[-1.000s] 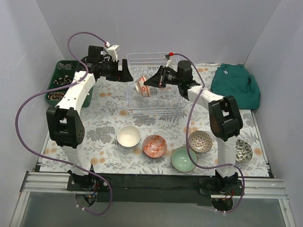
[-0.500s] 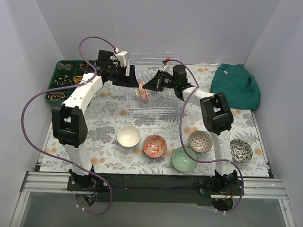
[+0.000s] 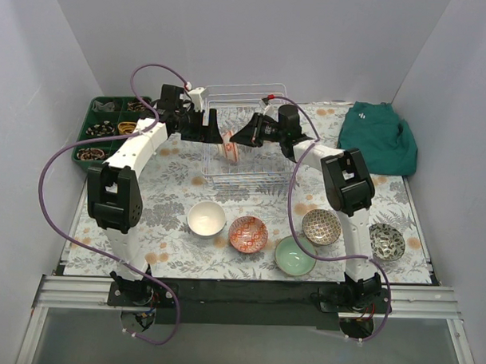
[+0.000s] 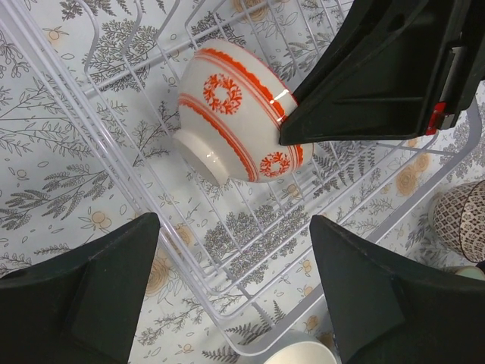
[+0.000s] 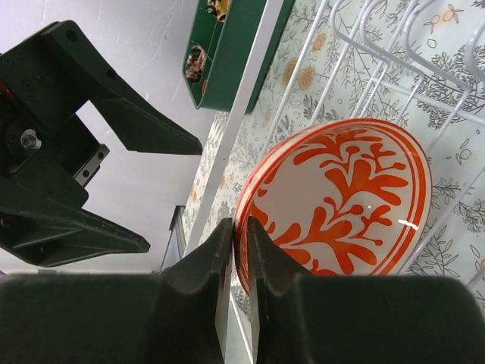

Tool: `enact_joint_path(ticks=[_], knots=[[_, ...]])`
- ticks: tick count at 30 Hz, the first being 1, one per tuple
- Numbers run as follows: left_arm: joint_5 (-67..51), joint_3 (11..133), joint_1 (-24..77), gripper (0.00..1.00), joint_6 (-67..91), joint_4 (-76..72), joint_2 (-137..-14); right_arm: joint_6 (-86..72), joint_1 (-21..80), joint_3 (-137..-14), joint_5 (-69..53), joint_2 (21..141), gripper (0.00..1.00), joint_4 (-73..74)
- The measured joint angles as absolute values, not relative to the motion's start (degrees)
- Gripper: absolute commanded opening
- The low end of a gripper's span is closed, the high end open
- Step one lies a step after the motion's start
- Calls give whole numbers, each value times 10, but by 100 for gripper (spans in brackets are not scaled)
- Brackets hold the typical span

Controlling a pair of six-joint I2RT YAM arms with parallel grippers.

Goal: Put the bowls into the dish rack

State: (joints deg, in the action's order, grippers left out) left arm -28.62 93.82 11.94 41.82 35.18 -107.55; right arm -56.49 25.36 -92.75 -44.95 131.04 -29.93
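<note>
The silvery wire dish rack stands at the back centre. My right gripper is shut on the rim of the red-white patterned bowl and holds it on edge inside the rack's left part. This shows in the right wrist view, with the gripper on the bowl. My left gripper is open and empty just left of that bowl, over the rack's wires. The white, orange-red, mint green, brown patterned and black-white bowls sit on the table in front.
A green compartmented tray with small items stands at the back left. A teal cloth lies at the back right. White walls close in the table on three sides. Both arms reach over the rack.
My right gripper has lowered the red-white bowl further into the rack, still on edge. My left gripper has moved down at the rack beside the bowl.
</note>
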Motion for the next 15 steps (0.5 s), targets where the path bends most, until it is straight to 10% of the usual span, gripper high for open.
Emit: enact_joint_path(ticks=[15], knots=[[-278,925,119,82,427,322,-1076,-465,221,-882,-409,1231,30,-212]])
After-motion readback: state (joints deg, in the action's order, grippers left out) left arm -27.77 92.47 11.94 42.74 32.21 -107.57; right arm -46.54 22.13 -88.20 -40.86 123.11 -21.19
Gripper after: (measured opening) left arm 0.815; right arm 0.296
